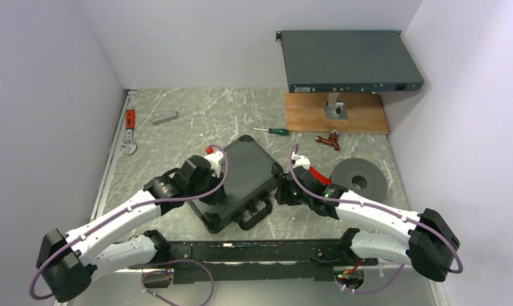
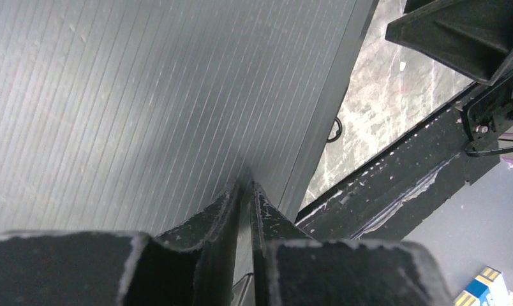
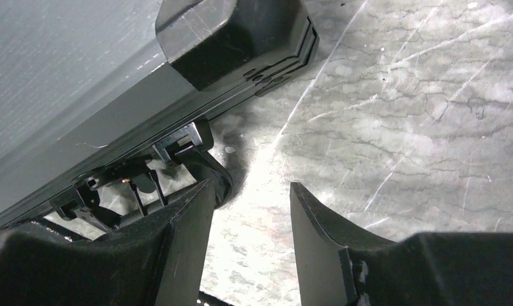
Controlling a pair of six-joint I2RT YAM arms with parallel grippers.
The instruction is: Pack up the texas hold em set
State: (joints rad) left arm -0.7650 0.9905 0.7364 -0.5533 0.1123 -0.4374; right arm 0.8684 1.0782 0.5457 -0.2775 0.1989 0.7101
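Note:
The black briefcase (image 1: 244, 172) of the texas hold em set lies closed in the middle of the table, its handle (image 1: 257, 213) toward the arms. My left gripper (image 1: 214, 194) rests over the lid's near-left part. In the left wrist view its fingers (image 2: 251, 185) stand almost together on the ribbed lid (image 2: 145, 95) with nothing between them. My right gripper (image 1: 284, 191) sits at the case's right side. In the right wrist view it (image 3: 249, 191) is open over bare table, beside the case's side wall (image 3: 69, 83) and latch hardware (image 3: 177, 143). No dice, chips or button show.
A large grey disc (image 1: 362, 180) lies just behind the right forearm. A green-handled screwdriver (image 1: 276, 131) and a red-handled tool (image 1: 327, 139) lie behind the case. A wooden board (image 1: 337, 111) with a grey box (image 1: 346, 60) stands at the back right. A wrench (image 1: 130, 131) and a grey block (image 1: 164, 117) lie at the far left.

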